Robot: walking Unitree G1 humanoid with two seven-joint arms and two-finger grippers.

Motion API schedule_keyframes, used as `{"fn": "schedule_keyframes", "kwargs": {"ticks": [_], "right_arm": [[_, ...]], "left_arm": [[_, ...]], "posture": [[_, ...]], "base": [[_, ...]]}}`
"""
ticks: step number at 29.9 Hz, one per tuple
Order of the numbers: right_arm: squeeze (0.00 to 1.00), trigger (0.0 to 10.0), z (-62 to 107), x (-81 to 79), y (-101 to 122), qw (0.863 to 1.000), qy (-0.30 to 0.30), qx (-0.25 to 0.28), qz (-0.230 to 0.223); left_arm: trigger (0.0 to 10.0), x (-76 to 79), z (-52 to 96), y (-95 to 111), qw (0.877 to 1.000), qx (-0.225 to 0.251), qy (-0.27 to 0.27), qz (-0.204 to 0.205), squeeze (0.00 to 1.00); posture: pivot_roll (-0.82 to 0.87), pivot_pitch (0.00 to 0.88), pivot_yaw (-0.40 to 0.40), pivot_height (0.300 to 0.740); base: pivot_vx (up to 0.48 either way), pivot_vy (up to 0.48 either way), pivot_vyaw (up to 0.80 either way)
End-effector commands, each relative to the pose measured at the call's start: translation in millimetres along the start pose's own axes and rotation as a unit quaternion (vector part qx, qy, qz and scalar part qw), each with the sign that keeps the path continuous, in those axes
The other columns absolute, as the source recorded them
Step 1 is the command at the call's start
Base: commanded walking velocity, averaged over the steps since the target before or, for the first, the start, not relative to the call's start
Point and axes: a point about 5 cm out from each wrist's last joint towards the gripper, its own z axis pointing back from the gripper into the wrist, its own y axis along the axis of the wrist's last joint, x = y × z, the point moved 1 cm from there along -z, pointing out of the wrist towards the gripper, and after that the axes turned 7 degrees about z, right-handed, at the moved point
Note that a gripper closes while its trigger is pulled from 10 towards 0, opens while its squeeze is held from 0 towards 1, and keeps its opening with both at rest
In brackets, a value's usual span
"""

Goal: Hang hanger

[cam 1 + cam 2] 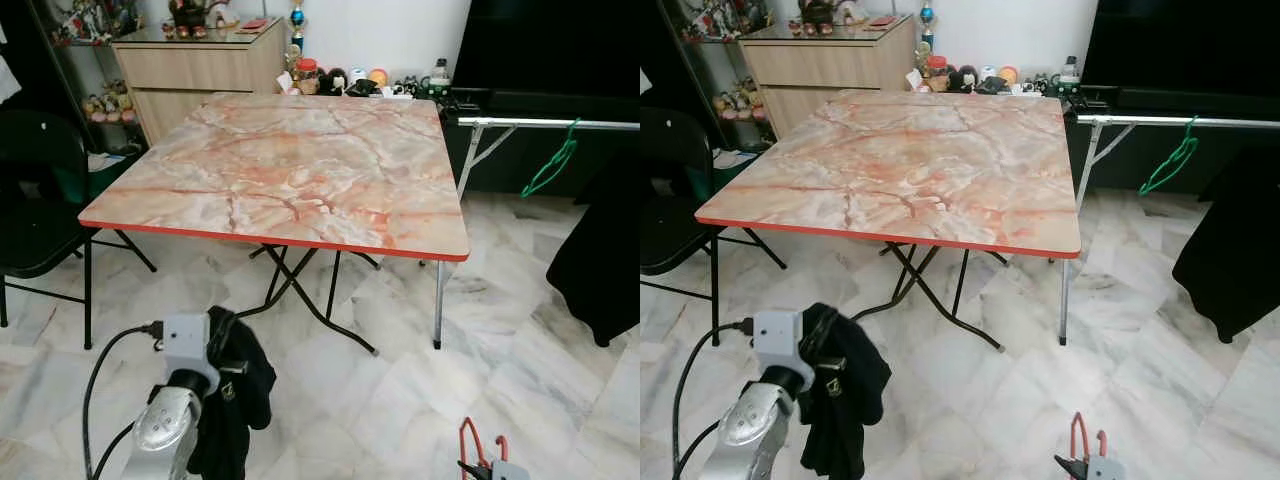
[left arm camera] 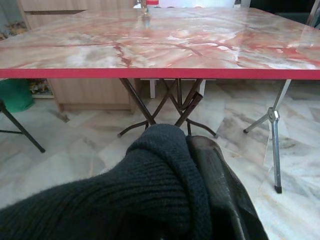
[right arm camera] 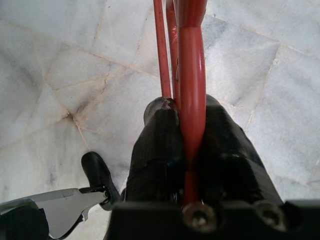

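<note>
Right tool (image 1: 478, 462) pinching red hanger (image 3: 191, 90), low over floor; rail (image 1: 560, 123) lies ahead-right, well apart, running crosswise; left tool (image 1: 225, 375) clamped on black garment (image 2: 150, 195).

Table (image 1: 290, 170) left of rail (image 1: 550, 123)

Table top (image 1: 290, 170): glossy marble-pattern laminate. Floor (image 1: 400, 400): polished marble tile. Garment (image 2: 150, 195): black ribbed knit. Hanger (image 3: 192, 75): smooth red plastic.

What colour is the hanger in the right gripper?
Red hanger, clearest in the right wrist view.
</note>
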Motion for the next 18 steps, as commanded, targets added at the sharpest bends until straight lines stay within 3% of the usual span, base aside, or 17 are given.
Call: {"fn": "schedule_keyframes", "kwargs": {"ticks": [1, 18], "right_arm": [[0.00, 10.0, 0.6, -4.2, -3.5, 1.000, 0.003, -0.007, -0.013], [0.00, 10.0, 2.1, -2.5, -10.7, 1.000, -0.001, -0.016, -0.016]], "left_arm": [[10.0, 6.8, -3.7, 10.0, 1.000, 0.019, -0.018, -0.005, 0.00], [10.0, 8.2, 1.2, 10.6, 0.999, 0.019, -0.033, -0.012, 0.00]], "posture": [[0.08, 0.000, 0.060, 0.740], [0.08, 0.000, 0.062, 0.740]], "base": [[0.341, 0.000, 0.00], [0.378, 0.000, 0.00]]}}
